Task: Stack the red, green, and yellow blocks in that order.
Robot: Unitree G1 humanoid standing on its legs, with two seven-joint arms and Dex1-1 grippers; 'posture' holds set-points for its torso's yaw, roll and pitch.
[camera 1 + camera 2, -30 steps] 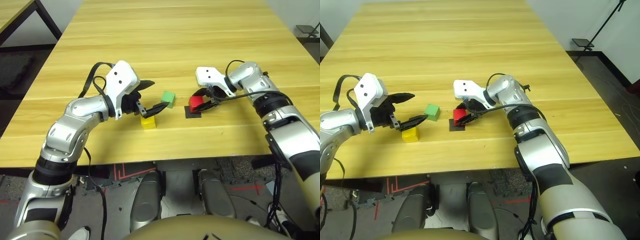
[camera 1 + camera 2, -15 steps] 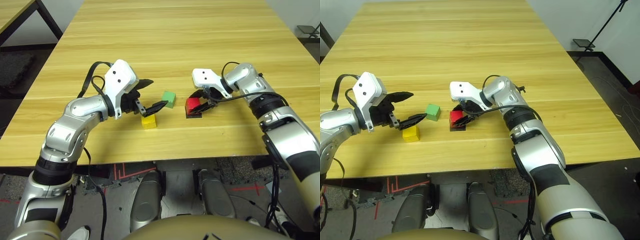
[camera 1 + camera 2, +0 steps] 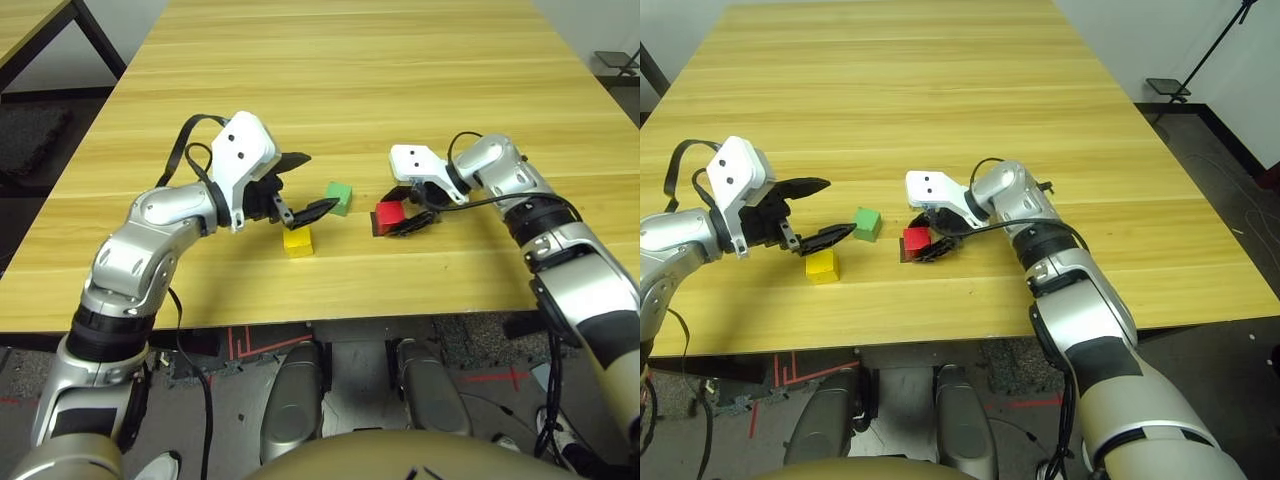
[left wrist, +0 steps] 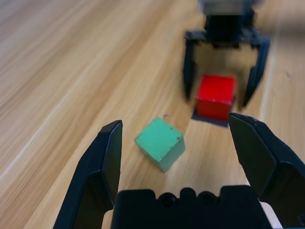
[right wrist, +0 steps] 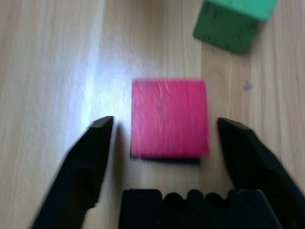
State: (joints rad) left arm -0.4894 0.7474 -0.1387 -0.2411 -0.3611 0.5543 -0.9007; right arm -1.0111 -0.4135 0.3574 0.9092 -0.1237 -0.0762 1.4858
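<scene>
Two gaps, right tool (image 5: 165,120) to red block (image 5: 170,119): right wrist view.

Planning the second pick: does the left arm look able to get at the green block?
Probably yes: the green block sits uncovered just ahead of the open left gripper.
</scene>
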